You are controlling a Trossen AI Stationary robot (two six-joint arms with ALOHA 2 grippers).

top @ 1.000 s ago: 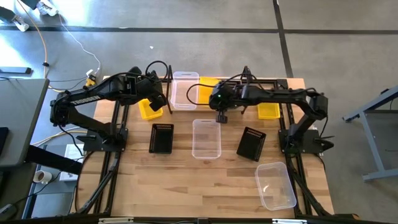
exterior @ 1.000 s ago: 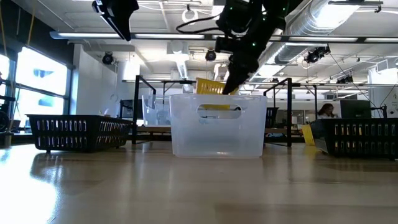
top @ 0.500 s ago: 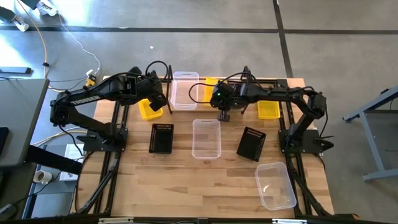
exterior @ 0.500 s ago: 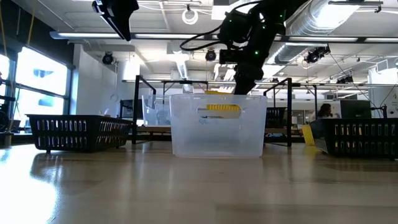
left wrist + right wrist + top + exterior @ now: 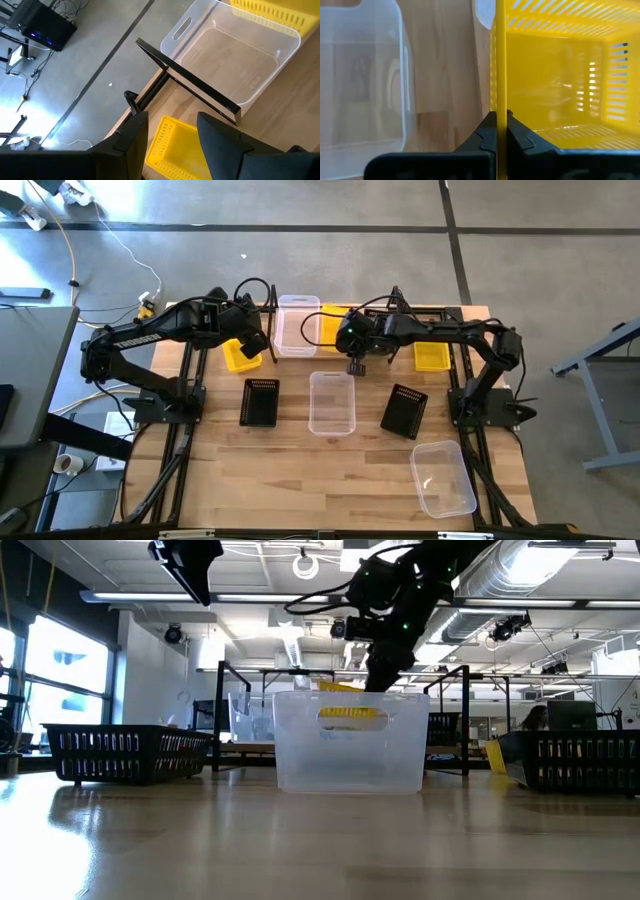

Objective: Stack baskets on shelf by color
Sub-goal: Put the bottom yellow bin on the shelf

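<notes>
wooden tabletop [image 5: 330, 470] on grey concrete floor [image 5: 330, 260].

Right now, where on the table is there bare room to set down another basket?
Bare wood spans the near-left, below the black basket and left of the corner clear basket. The far edge is crowded: clear basket, the yellow basket gripped by the right gripper, and both arms.

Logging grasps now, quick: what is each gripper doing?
Left gripper: open, empty, above a yellow basket.
Right gripper: shut on held yellow basket's wall.
</notes>
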